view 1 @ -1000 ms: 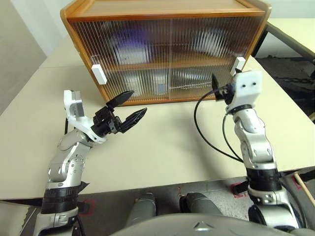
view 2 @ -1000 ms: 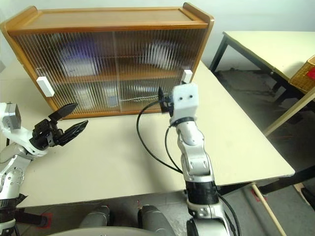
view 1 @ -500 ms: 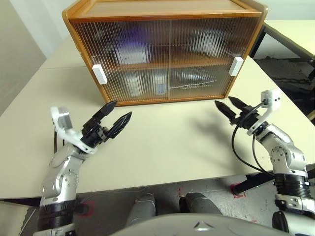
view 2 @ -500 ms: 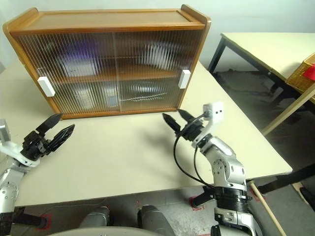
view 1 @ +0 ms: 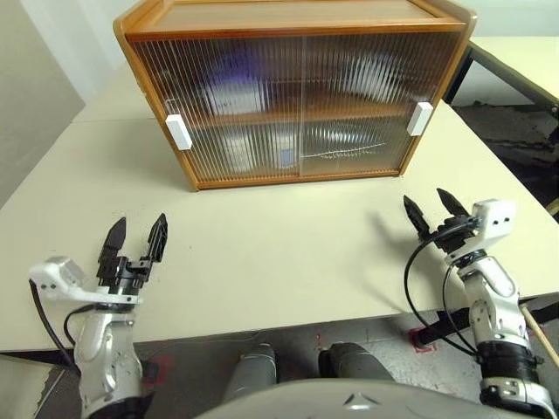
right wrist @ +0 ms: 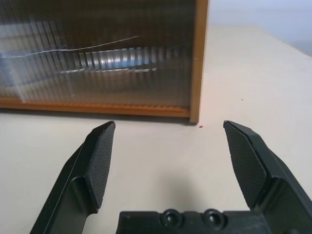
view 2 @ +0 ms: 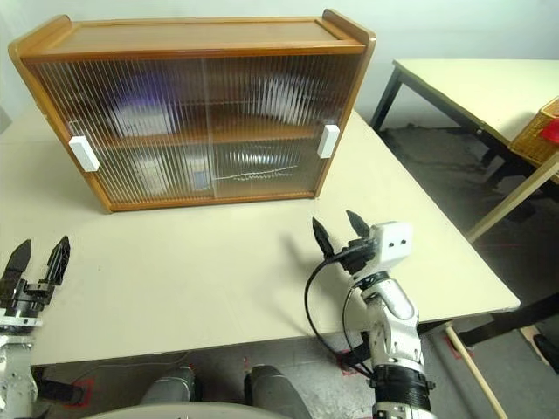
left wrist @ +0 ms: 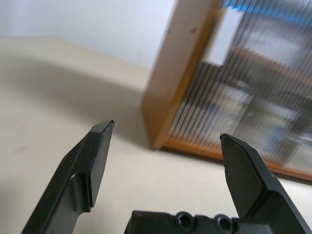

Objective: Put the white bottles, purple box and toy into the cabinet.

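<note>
The cabinet (view 1: 297, 26) stands at the back of the table with both ribbed sliding doors shut, a white handle (view 1: 178, 132) at its left end and another (view 1: 419, 118) at its right. Through the doors a purple blur on the upper shelf looks like the purple box (view 1: 232, 72). Pale shapes on the lower shelf look like the white bottles (view 1: 253, 147). The toy cannot be made out behind the ribbing. My left gripper (view 1: 134, 237) hangs open and empty near the table's front left edge. My right gripper (view 1: 434, 207) is open and empty at the front right, well short of the cabinet.
The beige table (view 1: 288, 244) lies bare between the grippers and the cabinet. A second table (view 2: 472, 83) stands to the right across a gap of floor, with a wicker basket (view 2: 543, 131) beside it. A wooden stick (view 2: 476, 371) leans below the near right corner.
Both arms have dropped and drawn back from the cabinet toward the near table edge, the left swinging outward left, the right outward right. Both grippers stayed open.
</note>
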You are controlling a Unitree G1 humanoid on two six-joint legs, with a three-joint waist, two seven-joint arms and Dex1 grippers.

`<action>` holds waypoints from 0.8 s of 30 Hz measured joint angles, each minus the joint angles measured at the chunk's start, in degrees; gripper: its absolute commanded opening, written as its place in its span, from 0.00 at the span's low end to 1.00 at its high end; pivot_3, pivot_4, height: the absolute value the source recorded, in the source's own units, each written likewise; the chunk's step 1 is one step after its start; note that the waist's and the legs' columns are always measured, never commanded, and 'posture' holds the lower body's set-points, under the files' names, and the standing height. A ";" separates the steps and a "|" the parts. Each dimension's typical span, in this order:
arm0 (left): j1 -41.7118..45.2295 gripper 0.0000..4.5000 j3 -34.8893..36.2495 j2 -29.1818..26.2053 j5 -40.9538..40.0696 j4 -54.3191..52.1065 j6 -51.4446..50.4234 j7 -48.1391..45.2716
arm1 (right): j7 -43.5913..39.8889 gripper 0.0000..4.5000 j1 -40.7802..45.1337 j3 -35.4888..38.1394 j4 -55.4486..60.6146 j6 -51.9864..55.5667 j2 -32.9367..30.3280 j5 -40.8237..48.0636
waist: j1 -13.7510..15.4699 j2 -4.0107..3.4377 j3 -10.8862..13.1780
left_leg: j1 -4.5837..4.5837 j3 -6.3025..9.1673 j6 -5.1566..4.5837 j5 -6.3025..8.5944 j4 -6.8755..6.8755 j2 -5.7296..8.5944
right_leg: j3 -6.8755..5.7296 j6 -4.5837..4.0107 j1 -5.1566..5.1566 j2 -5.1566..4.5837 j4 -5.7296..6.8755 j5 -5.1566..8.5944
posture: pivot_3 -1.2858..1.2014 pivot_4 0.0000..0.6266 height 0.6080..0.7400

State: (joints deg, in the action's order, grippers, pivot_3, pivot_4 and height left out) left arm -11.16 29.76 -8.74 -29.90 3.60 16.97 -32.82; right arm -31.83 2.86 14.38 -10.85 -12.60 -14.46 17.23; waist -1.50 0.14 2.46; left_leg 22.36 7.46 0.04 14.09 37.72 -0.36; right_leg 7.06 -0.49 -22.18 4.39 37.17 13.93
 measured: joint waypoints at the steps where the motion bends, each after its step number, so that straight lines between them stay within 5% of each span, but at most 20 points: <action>1: -0.66 1.00 -0.41 0.67 1.17 -0.41 1.01 0.97 | 0.89 0.99 -0.53 -0.24 0.78 -0.33 0.49 -0.48 | -0.01 0.00 0.01 | -0.05 0.00 0.04 0.02 0.00 0.00 | 0.00 0.00 0.03 0.00 0.00 0.00 | 0.51 0.08 1.00; 9: -7.01 1.00 -6.26 4.79 9.74 -7.42 4.69 7.89 | 6.42 0.99 -2.94 -2.18 4.51 -2.17 2.43 -3.83 | -0.03 0.08 0.07 | -0.47 0.00 1.04 0.64 -0.03 0.02 | 0.01 -0.05 0.28 -0.01 -0.04 0.14 | 0.51 0.08 1.00; 24: -10.22 1.00 -9.19 3.08 10.10 -8.16 5.35 9.09 | 7.28 0.99 -1.90 -2.20 -4.84 -9.60 3.11 -4.24 | -0.02 0.07 0.07 | -0.39 -0.02 0.73 0.79 -0.14 -0.03 | 0.03 -0.11 0.26 -0.01 -0.03 0.59 | 0.51 0.10 1.00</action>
State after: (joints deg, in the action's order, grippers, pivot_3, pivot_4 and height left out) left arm -21.39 20.57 -5.66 -19.80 -4.56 22.32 -23.73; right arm -24.55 0.96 12.18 -15.69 -22.20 -11.35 12.99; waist -1.51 0.20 2.53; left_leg 21.97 7.43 0.77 14.87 37.57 -0.39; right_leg 7.10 -0.60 -21.92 4.38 37.14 14.53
